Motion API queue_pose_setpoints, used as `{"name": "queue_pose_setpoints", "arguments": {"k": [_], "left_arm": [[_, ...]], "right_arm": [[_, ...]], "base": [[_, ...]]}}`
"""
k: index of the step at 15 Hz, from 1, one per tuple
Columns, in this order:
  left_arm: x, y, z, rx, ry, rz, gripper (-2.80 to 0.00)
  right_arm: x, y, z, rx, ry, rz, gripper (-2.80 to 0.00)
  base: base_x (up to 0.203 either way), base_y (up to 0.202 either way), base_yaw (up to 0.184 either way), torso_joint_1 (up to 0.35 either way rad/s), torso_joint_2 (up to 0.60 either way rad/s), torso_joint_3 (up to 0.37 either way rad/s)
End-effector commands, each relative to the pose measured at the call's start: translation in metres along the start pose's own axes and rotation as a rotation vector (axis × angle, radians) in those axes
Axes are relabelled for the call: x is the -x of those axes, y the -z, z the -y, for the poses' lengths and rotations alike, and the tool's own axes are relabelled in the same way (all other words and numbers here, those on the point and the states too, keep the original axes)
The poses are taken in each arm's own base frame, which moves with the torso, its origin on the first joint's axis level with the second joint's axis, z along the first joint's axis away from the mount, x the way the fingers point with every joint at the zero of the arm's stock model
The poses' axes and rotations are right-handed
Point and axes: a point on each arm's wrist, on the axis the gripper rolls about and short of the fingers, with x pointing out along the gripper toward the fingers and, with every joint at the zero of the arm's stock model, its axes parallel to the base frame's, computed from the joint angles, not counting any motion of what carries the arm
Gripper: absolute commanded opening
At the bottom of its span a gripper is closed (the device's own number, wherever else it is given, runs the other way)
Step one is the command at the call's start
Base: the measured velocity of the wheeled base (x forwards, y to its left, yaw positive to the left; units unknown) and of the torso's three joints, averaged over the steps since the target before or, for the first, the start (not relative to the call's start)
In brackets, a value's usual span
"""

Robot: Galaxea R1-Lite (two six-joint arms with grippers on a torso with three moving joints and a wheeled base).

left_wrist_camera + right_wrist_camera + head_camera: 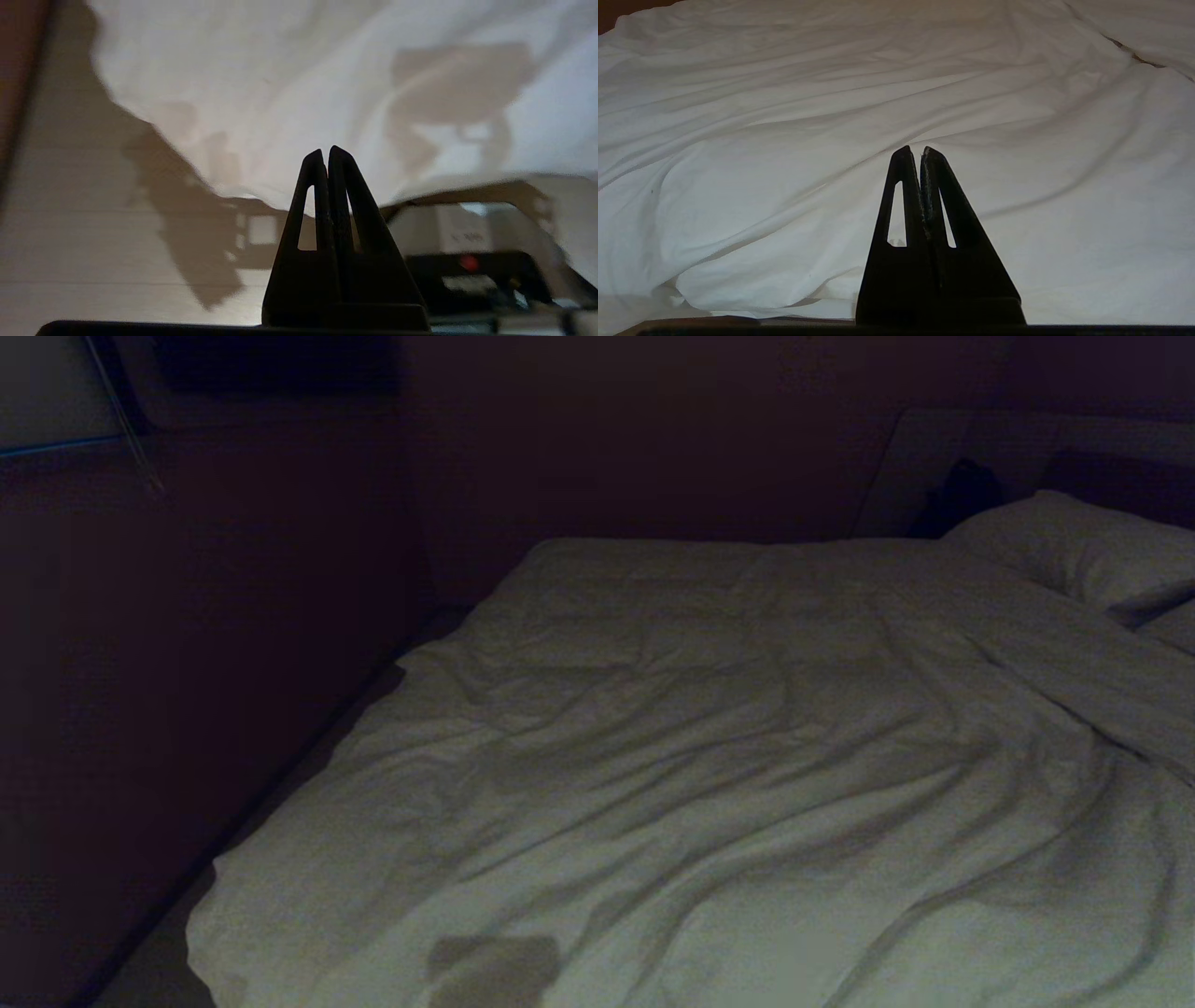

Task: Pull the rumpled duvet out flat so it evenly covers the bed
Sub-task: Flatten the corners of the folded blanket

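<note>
Head view is very dim and murky, only the duvet catching weak light. Both wrist views are much brighter. In the left wrist view, hard machine-shaped shadows fall across the floor, and the far edges look soft.

Light: dim room | Wall: dark reddish-brown, left of the headboard | Headboard: dark panel at far right | Floor: pale wood planks, shadowed, well left of the headboard | Window: pale pane, far left of the headboard
</note>
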Motion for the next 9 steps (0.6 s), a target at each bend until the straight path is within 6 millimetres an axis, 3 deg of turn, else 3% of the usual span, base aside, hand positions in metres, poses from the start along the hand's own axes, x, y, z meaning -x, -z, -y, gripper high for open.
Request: {"name": "queue_pose_setpoints", "arguments": {"k": [1,9], "left_arm": [[0.008,0.002,0.005,-0.044,-0.046,0.07,-2.8],[0.038,0.003,0.023,-0.051,-0.137,0.222,-2.8]], "right_arm": [[0.0,0.0,0.0,0.0,0.0,-0.001,-2.8],[0.0,0.0,0.0,0.0,0.0,-0.001,-2.8]], "base": [[0.0,0.0,0.0,0.0,0.0,0.0],[0.0,0.0,0.0,0.0,0.0,0.0]]}}
